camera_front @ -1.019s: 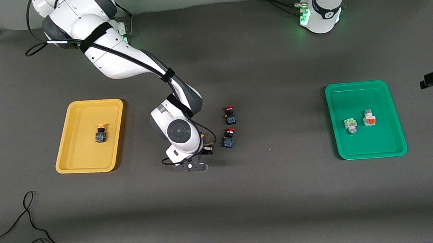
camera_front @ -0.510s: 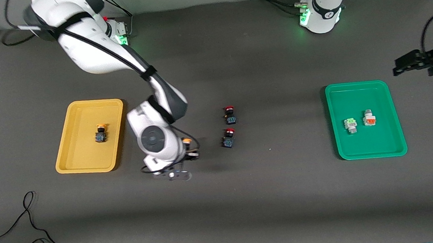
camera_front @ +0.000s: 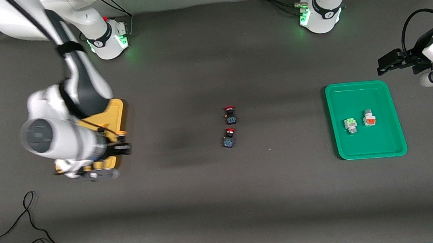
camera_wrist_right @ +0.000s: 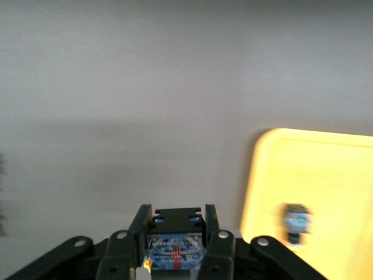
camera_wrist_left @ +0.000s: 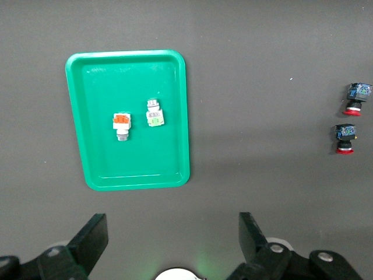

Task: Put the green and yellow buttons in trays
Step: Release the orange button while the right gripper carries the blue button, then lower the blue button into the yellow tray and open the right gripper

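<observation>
since a second ago the right arm has swung from beside the red buttons toward the yellow tray point(camera_front: 114, 111), and the left arm has come further into the front view at its own end of the surface.

right gripper point(camera_front: 118, 150) hangs over the tray's edge that faces the middle of the surface, its fingers closed on a yellow button point(camera_wrist_right: 175, 248); the orange cap point(camera_front: 122, 133) shows just above it in the front view. the right wrist view shows another yellow button point(camera_wrist_right: 296, 224) already lying in that tray. two red buttons point(camera_front: 230, 114) point(camera_front: 228, 138) sit mid-surface, one nearer the camera, and are not for the trays. in the green tray point(camera_front: 362, 153) lie a green block point(camera_front: 350, 125) and an orange block point(camera_front: 369, 118), side by side. left gripper point(camera_front: 387, 62) hovers over bare surface near that tray, spread wide and empty, waiting.

by my reading three of four pieces are placed; only lowering and releasing the held button remains.
</observation>
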Motion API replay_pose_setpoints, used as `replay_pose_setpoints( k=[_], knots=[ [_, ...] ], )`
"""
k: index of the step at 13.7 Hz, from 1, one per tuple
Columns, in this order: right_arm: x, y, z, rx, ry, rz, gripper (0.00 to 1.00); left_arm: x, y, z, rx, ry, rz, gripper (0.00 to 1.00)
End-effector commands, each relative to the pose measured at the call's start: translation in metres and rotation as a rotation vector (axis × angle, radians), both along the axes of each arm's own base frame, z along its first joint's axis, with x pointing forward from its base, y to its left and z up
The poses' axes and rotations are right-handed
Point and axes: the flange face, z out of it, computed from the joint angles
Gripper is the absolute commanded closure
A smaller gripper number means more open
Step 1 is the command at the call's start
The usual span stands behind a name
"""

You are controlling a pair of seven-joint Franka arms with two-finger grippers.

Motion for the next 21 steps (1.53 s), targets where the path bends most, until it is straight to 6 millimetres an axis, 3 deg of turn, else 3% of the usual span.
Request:
replay_pose_setpoints(
  k=[1, 4, 6, 10, 16, 19, 21],
  knots=[
    [-0.03, -0.068, 0.005, 0.043, 0.013, 0.072, 1.0, -0.007, -0.003, 0.003, 0.01, -0.016, 0.014, 0.0],
    [-0.045, -0.141, -0.024, 0.07, 0.054, 0.122, 1.0, -0.007, -0.004, 0.002, 0.01, -0.015, 0.01, 0.0],
    [-0.054, -0.167, -0.041, 0.082, 0.06, 0.148, 1.0, -0.007, -0.002, 0.002, 0.019, -0.015, -0.001, 0.0],
    [-0.094, -0.175, -0.108, 0.054, -0.017, 0.192, 1.0, -0.008, -0.004, 0.003, 0.06, -0.021, -0.018, 0.0],
    [-0.111, -0.209, -0.185, 0.01, -0.026, 0.157, 1.0, -0.008, -0.004, 0.002, 0.071, -0.016, -0.029, 0.0],
    [-0.116, -0.225, -0.206, -0.01, -0.011, 0.116, 1.0, -0.008, -0.004, 0.002, 0.067, -0.015, -0.028, 0.0],
    [-0.117, -0.225, -0.212, -0.011, -0.001, 0.111, 1.0, -0.004, -0.003, 0.005, 0.059, -0.033, -0.024, 0.0]
  ],
)
